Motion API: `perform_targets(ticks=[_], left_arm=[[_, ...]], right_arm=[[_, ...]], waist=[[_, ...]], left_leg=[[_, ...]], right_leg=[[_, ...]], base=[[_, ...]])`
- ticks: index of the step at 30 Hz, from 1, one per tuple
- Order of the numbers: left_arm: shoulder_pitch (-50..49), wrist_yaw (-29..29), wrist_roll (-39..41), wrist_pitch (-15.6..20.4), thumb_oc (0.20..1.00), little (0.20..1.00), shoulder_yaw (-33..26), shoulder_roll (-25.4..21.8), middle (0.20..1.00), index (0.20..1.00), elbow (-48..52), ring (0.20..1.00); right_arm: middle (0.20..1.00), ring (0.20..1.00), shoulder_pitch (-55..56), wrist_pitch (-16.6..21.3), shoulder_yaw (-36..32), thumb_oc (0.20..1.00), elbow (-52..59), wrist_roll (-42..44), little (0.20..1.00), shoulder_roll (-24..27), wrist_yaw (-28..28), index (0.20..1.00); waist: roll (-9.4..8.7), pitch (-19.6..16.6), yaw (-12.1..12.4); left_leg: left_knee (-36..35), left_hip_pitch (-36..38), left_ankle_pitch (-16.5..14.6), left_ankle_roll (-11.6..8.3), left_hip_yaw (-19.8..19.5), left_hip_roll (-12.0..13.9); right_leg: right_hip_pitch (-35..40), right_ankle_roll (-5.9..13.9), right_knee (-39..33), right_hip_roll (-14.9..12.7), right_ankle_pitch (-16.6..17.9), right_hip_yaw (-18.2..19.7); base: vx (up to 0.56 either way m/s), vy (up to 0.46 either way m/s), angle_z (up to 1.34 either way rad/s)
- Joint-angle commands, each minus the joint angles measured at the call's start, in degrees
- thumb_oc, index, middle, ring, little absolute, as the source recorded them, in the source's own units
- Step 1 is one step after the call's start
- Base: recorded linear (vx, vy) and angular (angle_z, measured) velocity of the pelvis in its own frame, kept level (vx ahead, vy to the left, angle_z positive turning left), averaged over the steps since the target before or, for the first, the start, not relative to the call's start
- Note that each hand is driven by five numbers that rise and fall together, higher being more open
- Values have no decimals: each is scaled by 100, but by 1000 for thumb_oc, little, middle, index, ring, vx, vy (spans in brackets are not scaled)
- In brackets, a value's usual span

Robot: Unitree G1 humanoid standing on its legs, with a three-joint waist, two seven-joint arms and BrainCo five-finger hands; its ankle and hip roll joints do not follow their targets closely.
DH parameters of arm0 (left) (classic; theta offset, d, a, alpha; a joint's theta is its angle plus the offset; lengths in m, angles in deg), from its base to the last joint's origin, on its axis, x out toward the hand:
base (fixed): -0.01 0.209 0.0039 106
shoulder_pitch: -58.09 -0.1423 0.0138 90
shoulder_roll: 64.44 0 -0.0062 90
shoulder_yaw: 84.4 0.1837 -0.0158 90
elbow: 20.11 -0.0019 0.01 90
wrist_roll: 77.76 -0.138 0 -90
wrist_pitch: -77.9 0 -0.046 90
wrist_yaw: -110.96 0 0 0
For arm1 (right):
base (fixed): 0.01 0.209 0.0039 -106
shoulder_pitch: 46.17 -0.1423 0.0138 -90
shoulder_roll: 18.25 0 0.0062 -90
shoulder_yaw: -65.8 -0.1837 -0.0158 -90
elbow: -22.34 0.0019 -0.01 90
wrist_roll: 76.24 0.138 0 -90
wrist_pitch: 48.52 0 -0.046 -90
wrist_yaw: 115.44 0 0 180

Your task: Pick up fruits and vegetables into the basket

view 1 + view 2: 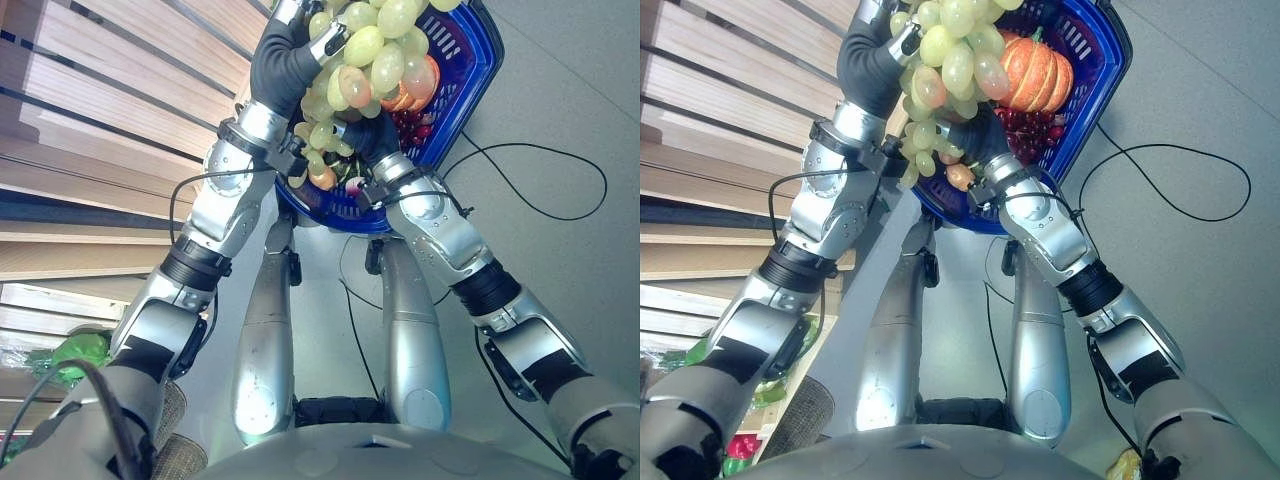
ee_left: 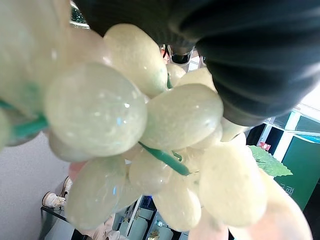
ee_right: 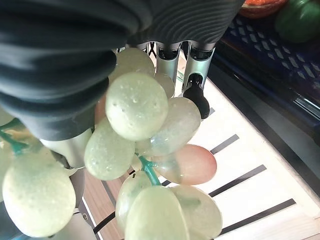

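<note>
Green grapes held up over the blue basket

A large bunch of green grapes (image 1: 365, 55) hangs between the two raised hands, over the inside and left side of the blue basket (image 1: 470, 75). The bunch is pale green with a few pinkish grapes and a green stem, and it hides much of the basket's inside.

The left hand (image 1: 285, 50) comes in at the bunch's left side, its dark ribbed cover pressed against the grapes; its fingers are hidden among them, so whether they grip cannot be told. The right hand (image 1: 980, 135) sits under the lower part of the bunch, close to the basket's near rim. In the right wrist view its fingers (image 3: 197, 80) reach out fairly straight beside the grapes, not visibly curled round them.

Inside the basket lie an orange pumpkin (image 1: 1035, 70) towards the right wall, dark red cherries (image 1: 1030, 125) just below it, and a green pepper (image 3: 300, 20).

A slatted wooden shelf (image 1: 90, 110) runs along the left
</note>
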Motion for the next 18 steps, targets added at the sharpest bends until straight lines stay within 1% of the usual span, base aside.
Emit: perform_targets(ticks=[1, 2, 3, 4, 6, 7, 8, 9, 10, 11, 12, 13, 14, 16, 17, 18], left_arm=[[-133, 341, -306, 177, 1000, 1000, 310, 124, 1000, 1000, 809, 1000], [-139, 664, -746, 253, 1000, 1000, 284, 98, 1000, 1000, 735, 1000], [-145, 812, -878, 268, 1000, 1000, 281, 78, 1000, 1000, 728, 1000], [-164, 1231, -1163, 296, 1000, 1000, 250, 42, 1000, 1000, 692, 1000], [-175, 2252, -1915, 354, 1000, 1000, 184, -31, 1000, 1000, 576, 1000], [-162, 2542, -1981, 362, 1000, 1000, 123, -91, 1000, 1000, 472, 1000], [-168, 2601, -2026, 362, 1000, 1000, 110, -89, 1000, 1000, 465, 1000], [-190, 3226, -2556, 446, 1000, 1000, 8, -110, 1000, 1000, 342, 1000], [-187, 3247, -2562, 484, 1000, 1000, -11, -131, 1000, 1000, 317, 1000], [-187, 3397, -2823, 554, 1000, 1000, -89, -178, 1000, 1000, 266, 1000], [-211, 3932, -3371, 588, 1000, 1000, -211, -248, 1000, 1000, 189, 1000], [-195, 4075, -3411, 635, 1000, 1000, -245, -301, 1000, 1000, 135, 1000], [-222, 4368, -3716, 598, 1000, 1000, -336, -296, 1000, 1000, 99, 1000], [-175, 4772, -3721, 633, 1000, 1000, -436, -422, 1000, 1000, -107, 1000], [-188, 5002, -3969, 572, 1000, 1000, -517, -434, 1000, 1000, -204, 1000], [-193, 5228, -3945, 538, 1000, 1000, -584, -485, 1000, 1000, -386, 1000]], right_arm=[[200, 200, -253, 458, -322, 200, 633, -10, 200, -323, 34, 200], [200, 200, -235, 485, -322, 200, 615, 1, 200, -327, 51, 200], [200, 200, -231, 480, -331, 200, 619, 1, 200, -324, 54, 200], [200, 200, -232, 501, -330, 200, 610, 25, 200, -297, 76, 200], [200, 200, -209, 564, -345, 200, 561, 41, 200, -268, 86, 200], [200, 200, -208, 570, -364, 200, 540, 56, 200, -266, 117, 200], [200, 200, -208, 571, -369, 200, 536, 61, 200, -263, 119, 200], [200, 200, -200, 585, -401, 200, 499, 81, 200, -261, 155, 200], [200, 200, -196, 598, -410, 200, 488, 83, 200, -258, 159, 200], [200, 200, -185, 626, -441, 200, 457, 88, 200, -257, 183, 200], [200, 200, -143, 684, -512, 200, 402, 106, 200, -248, 229, 200], [200, 200, -135, 691, -545, 200, 392, 118, 200, -243, 251, 200], [200, 200, -109, 718, -571, 200, 372, 124, 200, -234, 279, 200], [200, 200, -71, 775, -629, 200, 300, 121, 200, -200, 375, 200], [200, 200, -32, 836, -664, 200, 237, 109, 200, -196, 414, 200], [200, 200, 20, 888, -706, 200, 140, 97, 200, -182, 498, 200]], waist=[[-13, -216, 59], [-13, -216, 65], [-13, -216, 69], [-10, -216, 78], [-5, -216, 91], [-6, -216, 103], [-6, -216, 104], [-6, -216, 118], [-6, -216, 123], [-7, -216, 139], [-8, -216, 157], [-12, -216, 161], [-13, -216, 169], [-12, -216, 166], [-13, -216, 165], [-12, -216, 159]], left_leg=[[566, -71, -527, 201, 97, -195], [557, -65, -528, 205, 97, -193], [555, -64, -527, 204, 94, -193], [568, -83, -522, 194, 85, -193], [569, -92, -516, 190, 68, -199], [579, -95, -517, 196, 56, -201], [583, -97, -518, 195, 53, -202], [602, -106, -525, 189, 33, -209], [604, -105, -526, 189, 31, -211], [613, -109, -531, 185, 24, -216], [639, -115, -542, 163, 2, -224], [644, -114, -541, 160, -7, -229], [651, -122, -544, 147, -9, -224], [646, -109, -542, 141, -8, -216], [645, -105, -548, 128, -9, -214], [654, -103, -552, 113, -8, -206]], right_leg=[[383, 489, -705, 139, 481, 49], [381, 492, -696, 140, 472, 44], [383, 492, -695, 139, 470, 41], [370, 492, -685, 139, 469, 40], [367, 491, -672, 144, 451, 42], [364, 493, -653, 140, 440, 36], [363, 492, -649, 139, 436, 34], [358, 494, -626, 134, 416, 29], [358, 495, -623, 131, 412, 23], [358, 497, -618, 120, 404, 9], [360, 497, -602, 107, 390, -3], [360, 498, -594, 107, 390, -6], [354, 495, -579, 104, 376, -11], [352, 496, -562, 97, 369, -17], [352, 497, -555, 99, 357, -16], [351, 495, -541, 96, 345, -11]], base=[[0, 0, 0], [0, 0, 0], [0, 0, 0], [0, 0, 0], [0, 0, 0], [0, 0, 0], [0, 0, 0], [0, 0, 0], [0, 0, 0], [0, 0, 0], [3, -35, 1], [0, 0, 0], [6, -11, 3], [4, -1, 2], [0, 0, 0], [0, 0, 0]])
